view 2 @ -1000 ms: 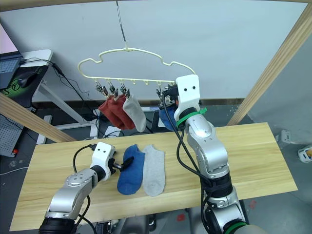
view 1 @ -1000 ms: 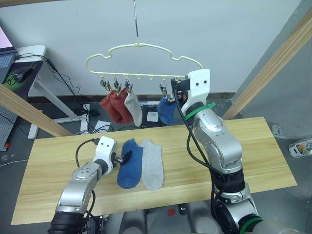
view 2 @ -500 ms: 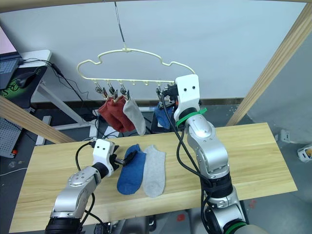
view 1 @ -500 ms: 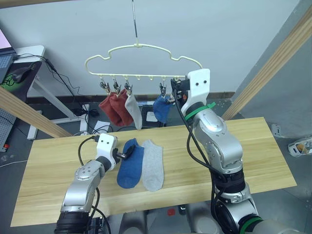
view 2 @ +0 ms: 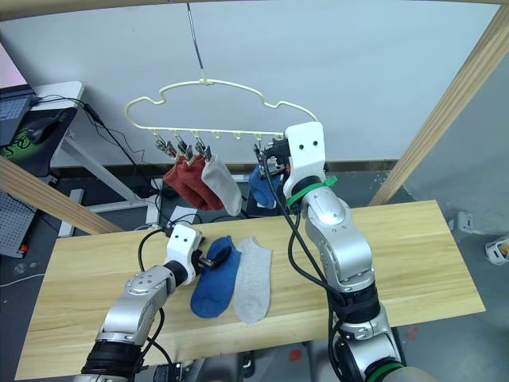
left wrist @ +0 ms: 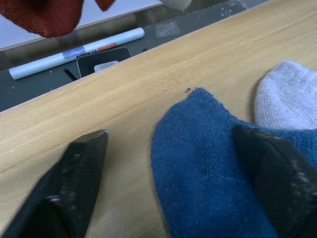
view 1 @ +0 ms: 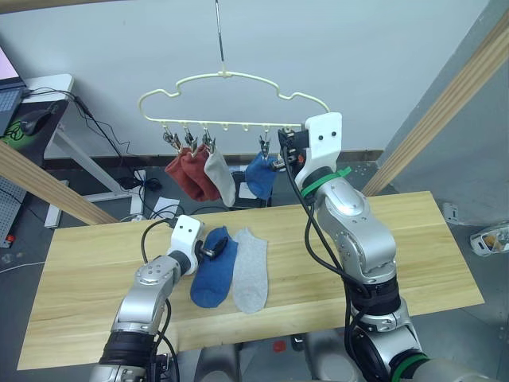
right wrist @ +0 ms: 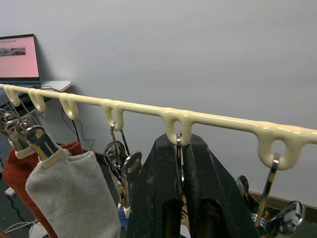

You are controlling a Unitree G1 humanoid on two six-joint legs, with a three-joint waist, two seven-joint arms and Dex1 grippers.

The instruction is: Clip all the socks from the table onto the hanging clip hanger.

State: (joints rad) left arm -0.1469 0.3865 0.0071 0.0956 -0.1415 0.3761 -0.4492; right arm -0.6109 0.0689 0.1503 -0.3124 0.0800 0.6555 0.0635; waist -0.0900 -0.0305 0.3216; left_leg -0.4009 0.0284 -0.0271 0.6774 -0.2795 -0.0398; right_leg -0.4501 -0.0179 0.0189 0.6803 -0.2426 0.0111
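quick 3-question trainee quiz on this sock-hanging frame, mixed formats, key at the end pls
1. How many socks lie on the table?
2. True or false: the left gripper is shut on the grey sock.
3. The right gripper is: A) at the clip hanger, B) on the table, C) over the rust red socks.

Key: 1. Two, a blue sock and the grey one. 2. False; its fingers are open around the blue sock's end. 3. A.

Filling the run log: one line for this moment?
left gripper: open over blue sock | right gripper: shut on clip | hung: four
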